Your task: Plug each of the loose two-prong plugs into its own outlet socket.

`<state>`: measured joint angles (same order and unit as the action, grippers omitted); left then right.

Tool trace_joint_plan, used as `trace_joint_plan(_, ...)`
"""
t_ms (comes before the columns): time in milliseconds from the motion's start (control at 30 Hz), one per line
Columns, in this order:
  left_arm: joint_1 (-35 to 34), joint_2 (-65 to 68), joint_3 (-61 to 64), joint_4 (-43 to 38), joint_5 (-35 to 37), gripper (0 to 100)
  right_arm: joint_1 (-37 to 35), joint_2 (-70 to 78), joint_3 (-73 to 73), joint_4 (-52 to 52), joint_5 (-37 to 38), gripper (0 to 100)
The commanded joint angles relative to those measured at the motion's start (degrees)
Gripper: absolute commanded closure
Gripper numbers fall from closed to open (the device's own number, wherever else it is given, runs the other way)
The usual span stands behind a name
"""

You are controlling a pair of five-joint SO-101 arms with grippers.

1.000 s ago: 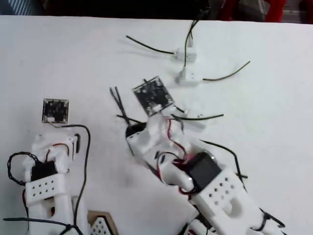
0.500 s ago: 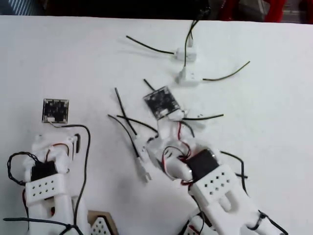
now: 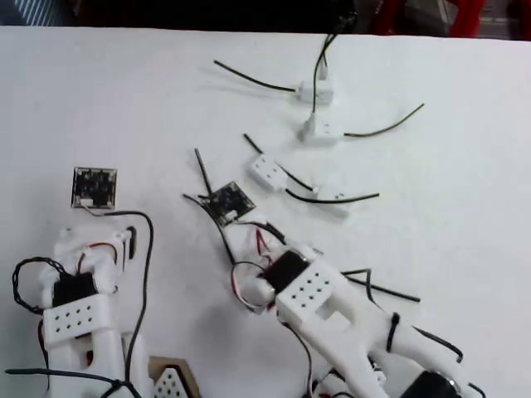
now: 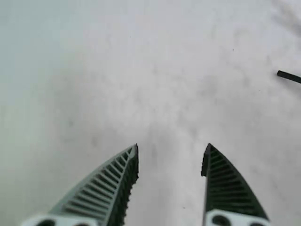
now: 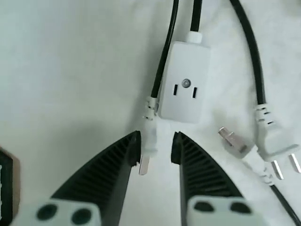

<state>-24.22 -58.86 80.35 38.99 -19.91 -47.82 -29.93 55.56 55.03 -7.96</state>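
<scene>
On my right wrist feed, the right gripper (image 5: 155, 141) has its black ribbed jaws narrowly spread around a small white two-prong plug on a black cord (image 5: 149, 136). The plug lies on the white table (image 5: 61, 61), close against one finger with a slight gap to the other. Just beside that plug sits a white rectangular plastic outlet socket (image 5: 185, 89), slots facing up, with another white plug (image 5: 276, 143) near its other side. My left gripper (image 4: 170, 153) hangs spread wide above the tabletop, a black cord end (image 4: 288, 76) well apart from it.
</scene>
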Motion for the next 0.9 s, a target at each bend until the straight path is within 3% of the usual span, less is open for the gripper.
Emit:
trace_joint_plan(0,-0.40,-1.19,-0.44,-1.32,0.00,77,-0.31,4.00,-2.73,-1.36,-1.93,88.6)
trace_joint_plan(667,-0.40,-1.19,-0.44,-1.32,0.00,77,-3.12,16.48,-6.86,-1.45,-4.84,89.4)
trace_joint_plan(800,-0.40,-1.19,-0.44,-1.32,0.00,77,-3.12,15.69,-7.30,-1.80,-4.40,98.3)
trace_joint_plan(867,-0.40,-1.19,-0.44,-1.32,0.00,77,-3.03,14.99,-7.82,-1.36,-4.40,97.4)
